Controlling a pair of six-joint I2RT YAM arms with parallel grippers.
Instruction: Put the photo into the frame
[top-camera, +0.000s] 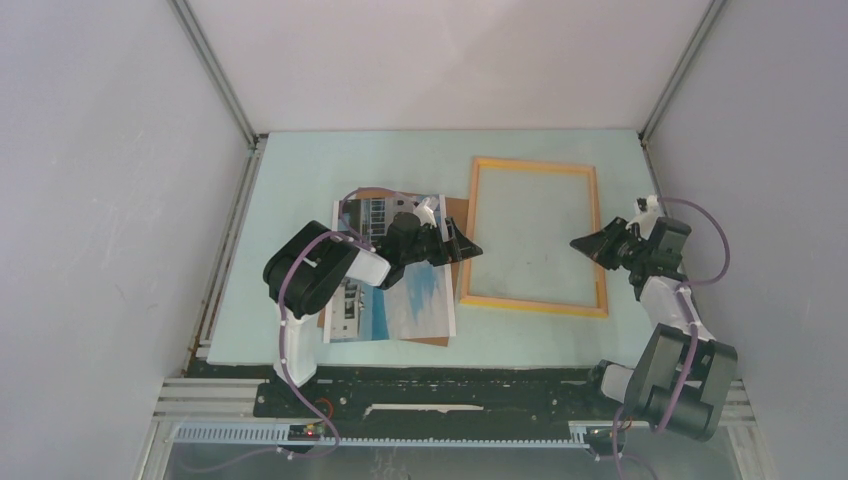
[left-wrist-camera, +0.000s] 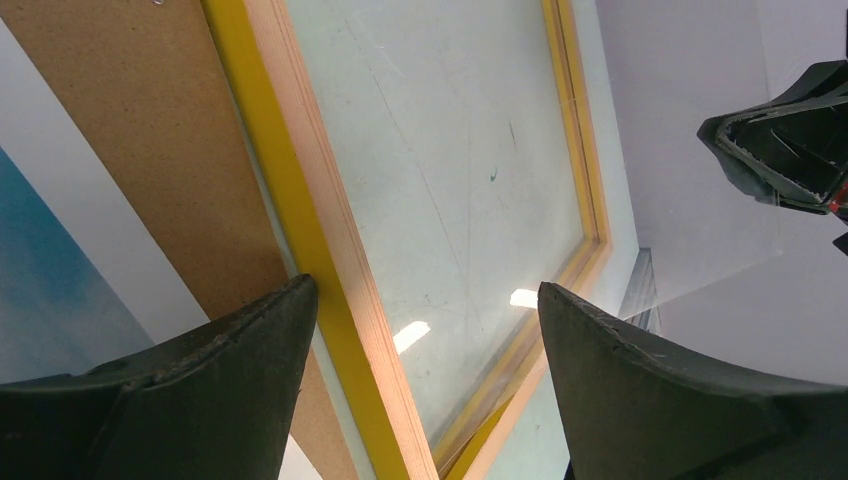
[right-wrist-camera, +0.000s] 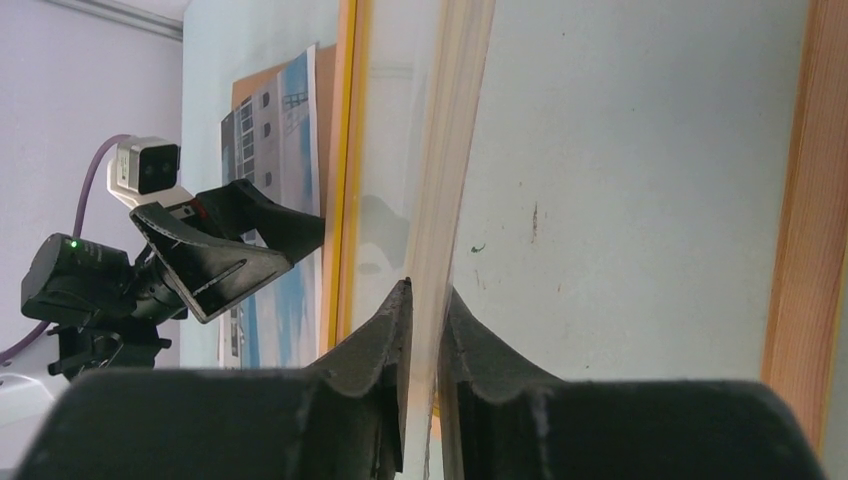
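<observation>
My right hand (right-wrist-camera: 425, 295) is clenching the clear pane near the frame's right rail, the thin pale edge pinched tight in its grip. Across the clear pane (left-wrist-camera: 450, 150), my left hand (left-wrist-camera: 425, 292) is hovering released, spread wide above the frame's left rail. Under that arm the photo (top-camera: 420, 300) is lying on the brown backing board (left-wrist-camera: 150, 130), just left of the frame and outside it, on the pale counter (top-camera: 300, 170).

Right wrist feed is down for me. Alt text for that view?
The right tool pinches the thin edge of a clear pane, with the yellow rails of the frame on either side. Beyond, the open left tool hovers near the photo.
</observation>
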